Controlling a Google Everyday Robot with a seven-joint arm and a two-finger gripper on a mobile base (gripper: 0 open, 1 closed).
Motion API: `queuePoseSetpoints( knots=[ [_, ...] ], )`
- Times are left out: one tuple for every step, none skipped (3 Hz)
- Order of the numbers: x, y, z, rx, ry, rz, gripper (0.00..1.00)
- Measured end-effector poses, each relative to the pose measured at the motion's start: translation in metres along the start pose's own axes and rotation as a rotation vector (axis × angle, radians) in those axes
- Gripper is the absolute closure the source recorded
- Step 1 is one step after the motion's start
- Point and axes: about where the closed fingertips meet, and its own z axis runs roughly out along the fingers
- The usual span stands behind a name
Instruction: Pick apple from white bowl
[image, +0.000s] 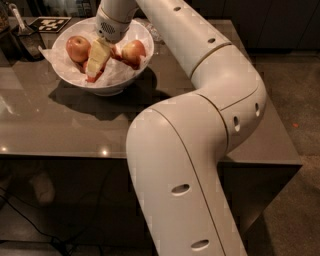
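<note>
My cream two-finger gripper (93, 73) points down into the wide, glossy white paper-lined bowl (125, 82). The round orange-red apple (99, 76) lies directly beneath its tip, partly hidden. Whether I am grasping it cannot be told.

A glossy, dark grey-brown rectangular tabletop (70, 125) carries a wide, round, glossy white bowl (112, 87) towards its far left corner. A flat black-and-white patterned card (48, 23) lies near the bowl, at the table's back edge. The robot's pale gripper (95, 74) reaches down into the bowl.
</note>
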Motion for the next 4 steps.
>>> queuePoseSetpoints(
  knots=[
    [0.0,0.0,0.0,0.0,0.0,0.0,0.43],
    [0.0,0.0,0.0,0.0,0.0,0.0,0.65],
    [0.0,0.0,0.0001,0.0,0.0,0.0,0.89],
    [-0.0013,-0.0001,-0.0021,0.001,0.0,0.0,1.0]
  ],
)
